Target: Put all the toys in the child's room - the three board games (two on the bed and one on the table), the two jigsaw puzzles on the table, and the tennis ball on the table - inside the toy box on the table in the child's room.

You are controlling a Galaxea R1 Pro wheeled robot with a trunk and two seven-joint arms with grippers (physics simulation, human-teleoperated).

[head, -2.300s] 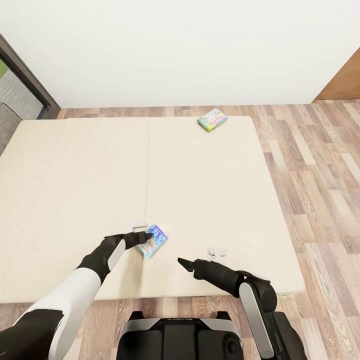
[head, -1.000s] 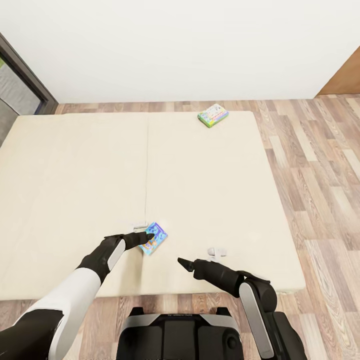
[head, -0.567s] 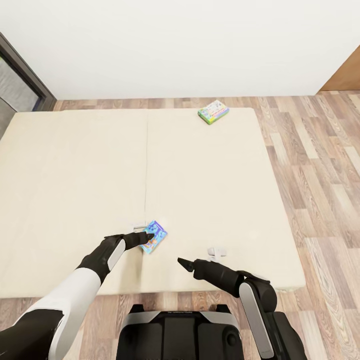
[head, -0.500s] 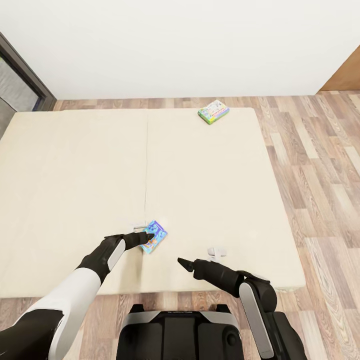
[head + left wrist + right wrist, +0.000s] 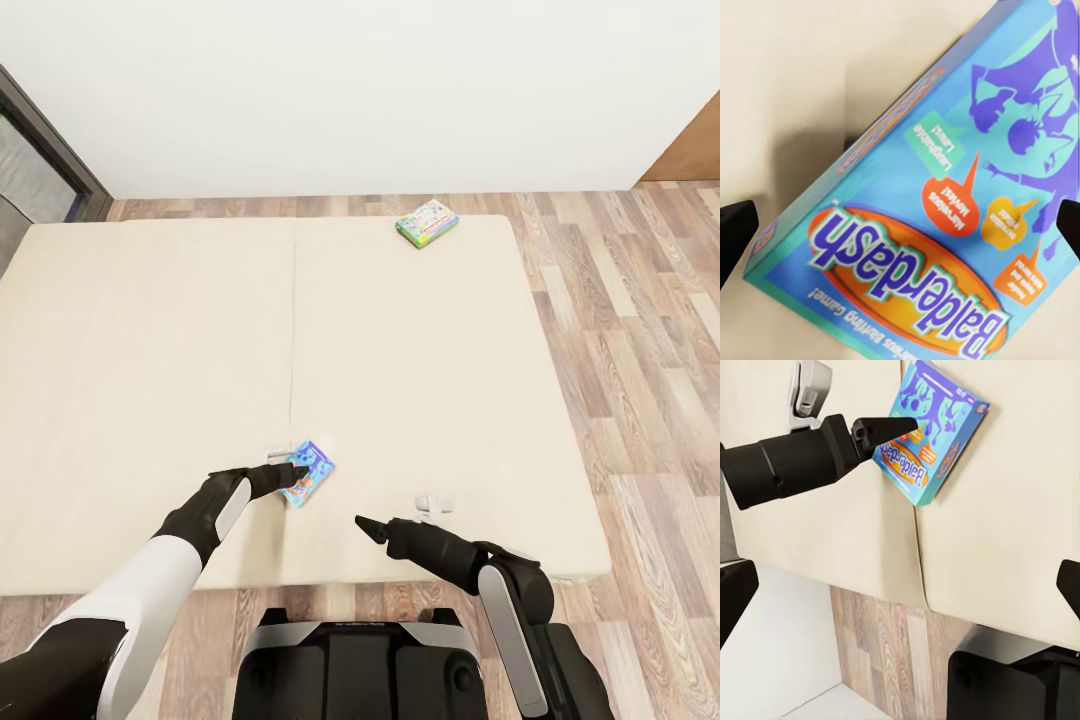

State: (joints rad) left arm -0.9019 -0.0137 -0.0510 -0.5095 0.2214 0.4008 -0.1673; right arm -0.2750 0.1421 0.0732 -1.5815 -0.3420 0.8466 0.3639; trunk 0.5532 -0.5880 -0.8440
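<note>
My left gripper (image 5: 297, 472) is open above a blue-purple board game (image 5: 310, 474), which lies on the beige bed (image 5: 150, 350) near its front edge. The left wrist view has the game's cover (image 5: 945, 225) spanning the space between both fingertips. From the right wrist view, the left gripper (image 5: 900, 427) hovers over the same game's cover. A green-edged board game (image 5: 427, 222) lies flat at the bed's far right corner. My right gripper (image 5: 365, 525) hovers over the bed's front edge, open, holding nothing.
Wood floor (image 5: 640, 380) runs along the bed's right side and behind it, up to a white wall (image 5: 360, 90). A dark door frame (image 5: 50, 140) stands at the far left, and a brown wooden panel (image 5: 695, 155) at the far right.
The whole picture has shifted: the bed and the green-edged game sit slightly higher, so the camera moved. The blue-purple game has stayed on the bed under my left gripper. Both arms keep their pose.
</note>
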